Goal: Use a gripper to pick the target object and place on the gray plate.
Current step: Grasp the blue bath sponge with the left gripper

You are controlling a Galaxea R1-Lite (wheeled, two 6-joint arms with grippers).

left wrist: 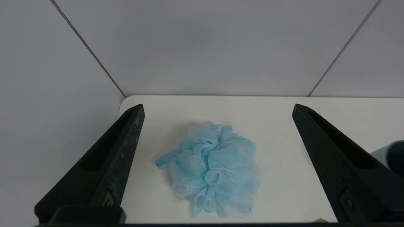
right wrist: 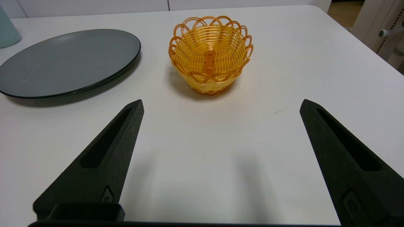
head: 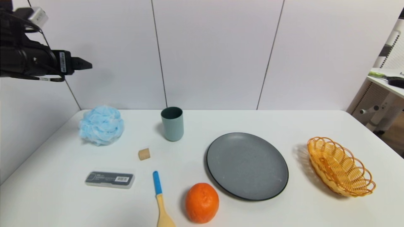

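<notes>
Now the blue bath pouf (head: 101, 125) sits loose in the upper left of the frame, near the table's (head: 258, 211) back-left corner, with bare tabletop all round it. My left gripper (head: 82, 64) hangs high above it, fingers spread wide, touching nothing. To its right stands the teal cup (head: 172, 123), then the gray plate (head: 247, 165) at centre-right. My right gripper (right wrist: 221, 104) waits low, spread, facing the orange basket (head: 341, 166).

Cup (head: 172, 123) stands between pouf (head: 101, 125), plate (head: 247, 165)
</notes>
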